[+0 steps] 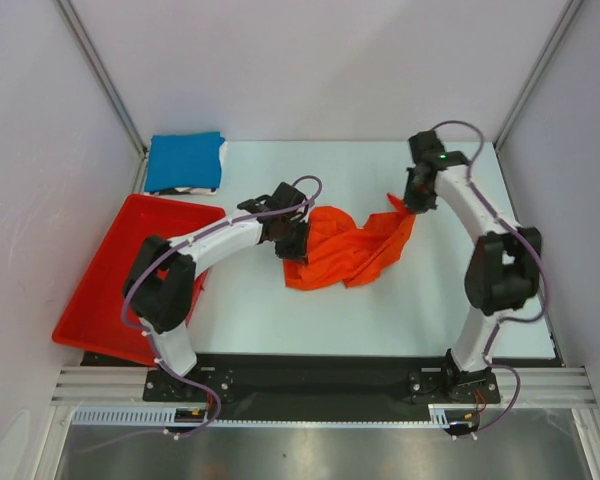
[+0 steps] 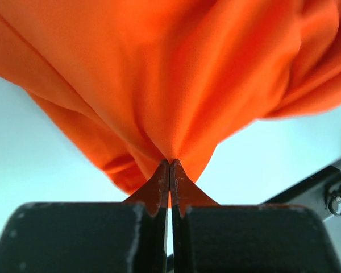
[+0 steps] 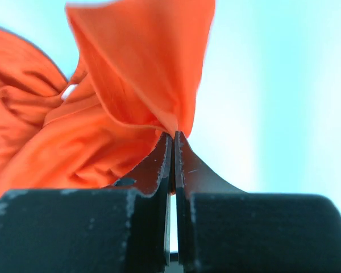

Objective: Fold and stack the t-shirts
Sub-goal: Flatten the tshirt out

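A crumpled orange t-shirt lies at the middle of the table. My left gripper is shut on its left edge; in the left wrist view the fabric bunches out from the closed tips of the gripper. At the shirt's far right corner my right gripper is shut on the cloth, and the right wrist view shows that gripper pinching a fold of the orange t-shirt. A folded blue t-shirt rests at the back left corner.
A red plastic tray sits at the table's left side, partly over the edge. Grey walls and metal frame posts enclose the table on three sides.
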Motion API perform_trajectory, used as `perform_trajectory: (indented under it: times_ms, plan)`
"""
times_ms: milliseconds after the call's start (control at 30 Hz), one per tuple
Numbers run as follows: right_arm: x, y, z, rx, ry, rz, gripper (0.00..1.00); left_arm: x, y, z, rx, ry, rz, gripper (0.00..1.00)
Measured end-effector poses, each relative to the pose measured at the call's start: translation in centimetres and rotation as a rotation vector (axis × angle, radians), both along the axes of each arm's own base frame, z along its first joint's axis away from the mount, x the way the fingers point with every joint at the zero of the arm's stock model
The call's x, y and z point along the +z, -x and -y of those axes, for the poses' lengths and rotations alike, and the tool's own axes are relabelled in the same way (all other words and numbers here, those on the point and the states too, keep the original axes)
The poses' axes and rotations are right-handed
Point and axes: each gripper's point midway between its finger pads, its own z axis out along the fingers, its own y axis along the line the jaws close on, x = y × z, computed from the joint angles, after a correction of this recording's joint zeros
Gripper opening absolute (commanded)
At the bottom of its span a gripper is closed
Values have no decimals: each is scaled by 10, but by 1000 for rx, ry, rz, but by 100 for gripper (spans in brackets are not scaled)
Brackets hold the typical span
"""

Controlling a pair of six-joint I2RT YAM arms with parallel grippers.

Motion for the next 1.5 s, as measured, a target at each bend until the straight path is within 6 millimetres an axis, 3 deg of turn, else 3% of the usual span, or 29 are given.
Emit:
perform_trajectory:
  times_ms: [100, 167, 267, 400, 500, 600, 733, 933, 1033, 1167, 1267, 1367, 1467, 1500]
  plan:
    - [60, 10, 27, -74, -33, 131, 0, 29, 14, 9, -39, 36, 72, 0]
    - [101, 18, 35, -93, -54, 234, 0, 57, 33, 24, -95, 78, 135, 0]
    - [161, 30, 39, -97, -88, 387, 0, 99, 66, 47, -177, 162, 215, 0]
    - [243, 30, 35, -71, -151, 608, 0, 157, 116, 66, -260, 284, 314, 0]
    - [306, 29, 31, -30, -184, 770, 0, 197, 130, 60, -226, 354, 393, 0]
    - [366, 40, 32, 14, -184, 935, 0, 235, 129, 36, -128, 409, 481, 0]
    - [420, 82, 37, 65, -170, 1127, 4, 279, 130, 1, -30, 481, 587, 0]
    - [470, 143, 38, 127, -178, 1340, 5, 301, 133, -12, -10, 520, 632, 0]
    - [487, 157, 40, 136, -165, 1410, 5, 296, 132, -9, -21, 500, 627, 0]
    - [495, 158, 40, 142, -159, 1445, 8, 289, 132, -4, -50, 483, 613, 0]
    - [492, 145, 36, 153, -171, 1445, 8, 289, 133, -4, -60, 480, 617, 0]
    - [485, 116, 26, 174, -205, 1429, 10, 287, 131, -3, -63, 466, 626, 0]
    - [463, 61, 13, 192, -246, 1366, 13, 276, 123, 2, -72, 417, 631, 0]
    - [447, 34, 8, 195, -254, 1326, 15, 270, 120, 5, -81, 392, 628, 1]
